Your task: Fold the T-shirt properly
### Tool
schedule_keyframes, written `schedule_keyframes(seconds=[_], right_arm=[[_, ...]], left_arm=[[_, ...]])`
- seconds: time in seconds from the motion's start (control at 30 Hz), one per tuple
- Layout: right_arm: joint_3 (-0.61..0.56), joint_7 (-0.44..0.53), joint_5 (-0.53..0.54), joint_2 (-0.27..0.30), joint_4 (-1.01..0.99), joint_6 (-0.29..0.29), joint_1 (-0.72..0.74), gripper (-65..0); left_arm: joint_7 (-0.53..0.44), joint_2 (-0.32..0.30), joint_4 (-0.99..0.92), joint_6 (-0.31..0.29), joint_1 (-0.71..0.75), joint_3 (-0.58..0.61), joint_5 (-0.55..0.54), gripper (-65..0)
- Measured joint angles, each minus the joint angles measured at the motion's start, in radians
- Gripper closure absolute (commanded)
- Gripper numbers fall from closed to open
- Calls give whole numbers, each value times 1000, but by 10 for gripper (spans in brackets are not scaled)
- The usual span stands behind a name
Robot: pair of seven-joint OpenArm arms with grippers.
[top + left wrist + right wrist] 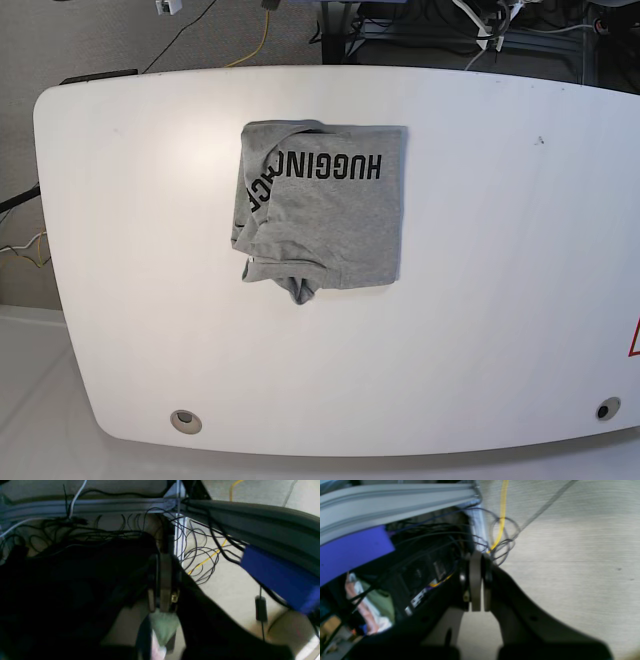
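- Heather-grey T-shirt, black block lettering "HUGGING"
- White tabletop
- Yellow cable on beige carpet
- Blue block

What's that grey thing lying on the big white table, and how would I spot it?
Look at the white table seen from above. Slightly left of its middle, toward the far edge, lies the T-shirt, folded into a rough square. It is heather grey with black block letters reading HUGGING, the only thing lying on the tabletop.

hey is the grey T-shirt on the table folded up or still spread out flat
Folded. The T-shirt lies as a compact, roughly square bundle on the white table, no sleeves spread out; a bit of fabric pokes out below.
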Motion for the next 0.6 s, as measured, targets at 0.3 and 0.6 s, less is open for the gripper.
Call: schedule_keyframes(seconds=[0.3, 0.6], right_arm=[[-96, 57, 8, -5, -217, -7, 182, 0], [-188, 61, 8, -49, -295, -152, 269, 0]], left_arm=[[-268, -29, -427, 82, -205, 113, 0, -4], [-504, -26, -698, 209, -353, 294, -7, -4]])
